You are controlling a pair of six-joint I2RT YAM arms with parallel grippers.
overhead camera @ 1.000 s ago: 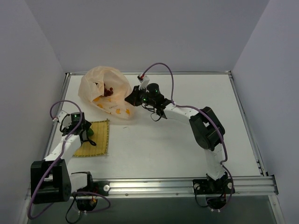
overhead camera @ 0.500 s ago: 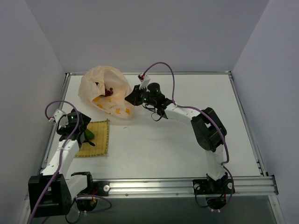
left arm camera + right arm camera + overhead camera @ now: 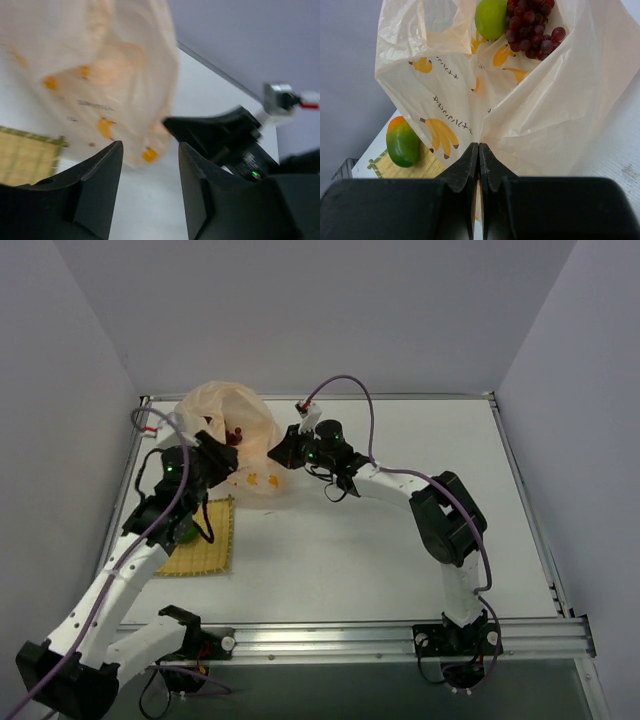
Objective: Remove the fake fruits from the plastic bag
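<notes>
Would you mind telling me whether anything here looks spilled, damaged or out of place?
Nothing stands out. The right gripper pinches the plastic bag, grapes and a green fruit lie inside it, and a mango-like fruit rests on the yellow mat.

L wrist view motion-blurred, plastic bag [image 3: 100, 75] smeared and cut by top/left edges, only a corner of mat [image 3: 25, 155] in frame; R wrist view crops grape bunch [image 3: 532, 27] and yellow-green fruit [image 3: 491, 17] at top; top view: L arm [image 3: 125, 565] covers bag's left side, fruits inside too small to ID.
</notes>
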